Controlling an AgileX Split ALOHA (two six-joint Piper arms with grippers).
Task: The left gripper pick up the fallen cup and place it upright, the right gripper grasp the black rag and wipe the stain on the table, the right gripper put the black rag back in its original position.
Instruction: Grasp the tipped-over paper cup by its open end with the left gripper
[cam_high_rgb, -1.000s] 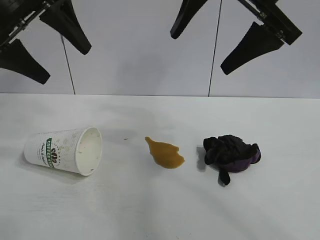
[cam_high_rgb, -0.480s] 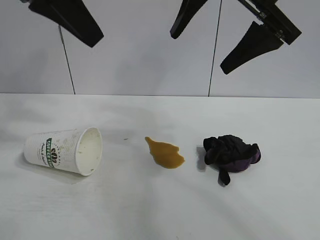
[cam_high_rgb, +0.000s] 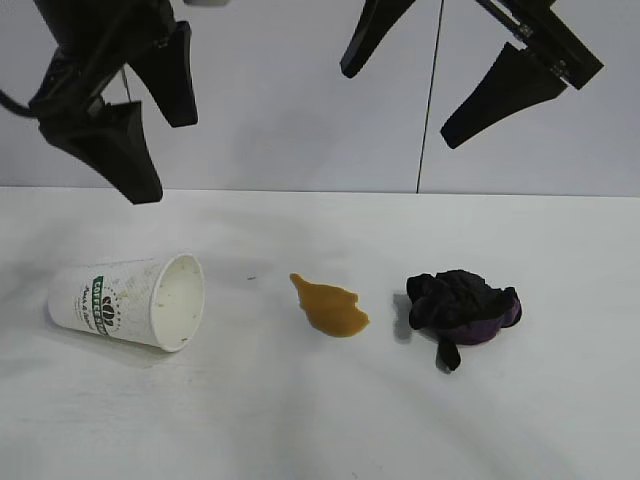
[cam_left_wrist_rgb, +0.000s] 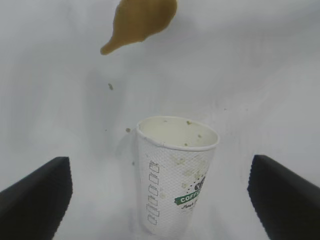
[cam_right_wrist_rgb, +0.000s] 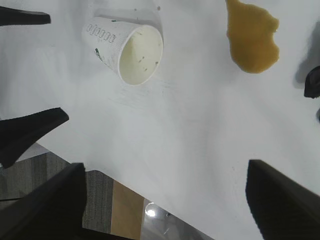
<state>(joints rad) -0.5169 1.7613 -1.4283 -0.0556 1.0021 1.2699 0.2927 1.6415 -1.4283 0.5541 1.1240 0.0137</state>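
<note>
The white paper cup (cam_high_rgb: 125, 300) lies on its side at the left of the table (cam_high_rgb: 300, 420), its mouth facing the stain. My left gripper (cam_high_rgb: 163, 160) hangs open above and behind the cup, apart from it. In the left wrist view the cup (cam_left_wrist_rgb: 175, 175) lies between the wide-spread fingers (cam_left_wrist_rgb: 35, 200), untouched. The yellow-brown stain (cam_high_rgb: 330, 305) is at the table's middle, and the bunched black rag (cam_high_rgb: 462, 305) lies just to its right. My right gripper (cam_high_rgb: 398, 108) is open, high above the stain and rag, holding nothing.
A pale grey panelled wall (cam_high_rgb: 280, 100) stands behind the table. The right wrist view shows the cup (cam_right_wrist_rgb: 125, 47), the stain (cam_right_wrist_rgb: 252, 37), the table's front edge (cam_right_wrist_rgb: 150, 192) and the floor (cam_right_wrist_rgb: 125, 210) beyond it.
My left gripper has come down from the top left corner and turned, now hanging lower over the cup. The right gripper, cup, stain and rag have not moved.
</note>
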